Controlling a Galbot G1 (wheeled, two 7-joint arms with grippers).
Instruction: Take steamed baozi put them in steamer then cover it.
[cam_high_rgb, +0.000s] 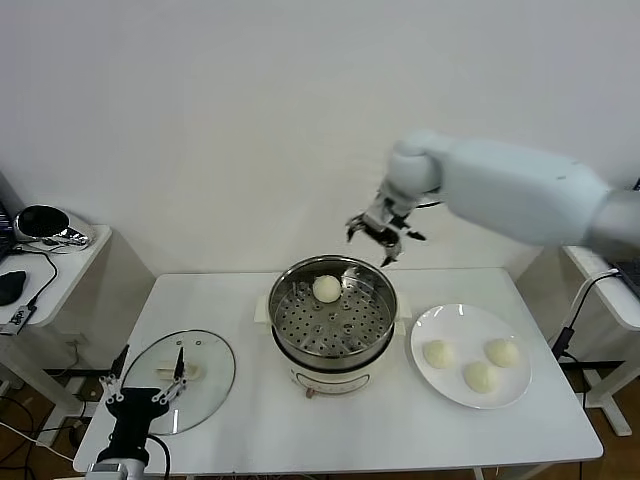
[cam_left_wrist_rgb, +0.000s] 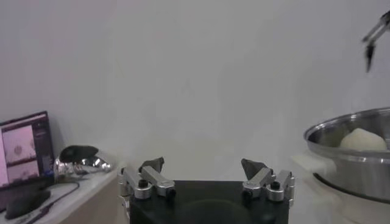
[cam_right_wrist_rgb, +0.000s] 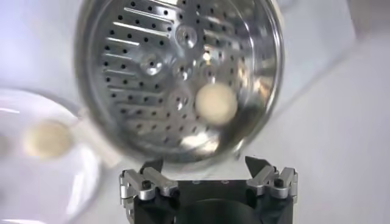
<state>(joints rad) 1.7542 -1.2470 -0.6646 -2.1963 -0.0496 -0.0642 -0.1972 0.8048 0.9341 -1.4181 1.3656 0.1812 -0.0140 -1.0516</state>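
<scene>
we look down on a white table (cam_high_rgb: 330, 430) where one bun lies in the steamer and both end effectors are open and empty.

the steamer (cam_high_rgb: 333, 322) stands mid-table with one steamed baozi (cam_high_rgb: 326, 289) on the far part of its tray. right of it, a white plate (cam_high_rgb: 432, 382) holds three more buns (cam_high_rgb: 479, 376). the glass cover (cam_high_rgb: 205, 378) lies flat at the left. the right end effector (cam_high_rgb: 382, 237) hangs above the steamer's far rim, fingers spread. the left end effector (cam_high_rgb: 146, 383) waits over the cover, fingers apart.
</scene>
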